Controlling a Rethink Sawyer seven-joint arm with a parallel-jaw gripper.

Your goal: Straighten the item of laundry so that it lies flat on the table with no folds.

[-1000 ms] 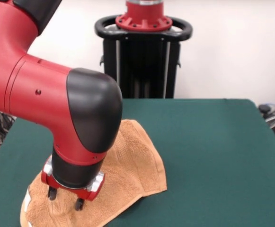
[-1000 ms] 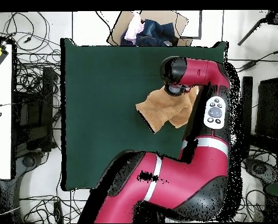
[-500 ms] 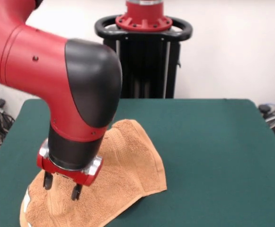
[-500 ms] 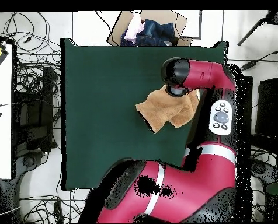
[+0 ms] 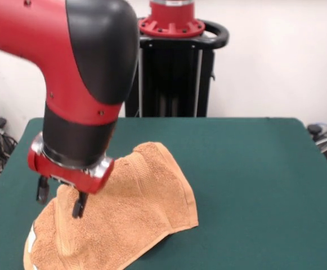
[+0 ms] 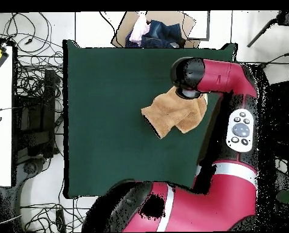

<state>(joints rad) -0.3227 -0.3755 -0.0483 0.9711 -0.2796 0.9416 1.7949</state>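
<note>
Only front shows tool (image 5: 61, 199) fingers apart above towel (image 5: 135, 214); overhead hides them

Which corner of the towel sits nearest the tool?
The towel's corner with the white tag, just below the tool; the other visible corners lie farther off.

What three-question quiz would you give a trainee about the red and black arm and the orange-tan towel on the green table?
1. True or false: the orange-tan terry-cloth towel lies fully flat on the dark green felt table.
2. In the front view, where is the red and black arm's gripper? A: above one end of the towel. B: above bare table. C: out of view.
3. What colour is the small tag on the towel's edge?

Key: 1 false, ridges and folds show. 2 A. 3 white.
</note>
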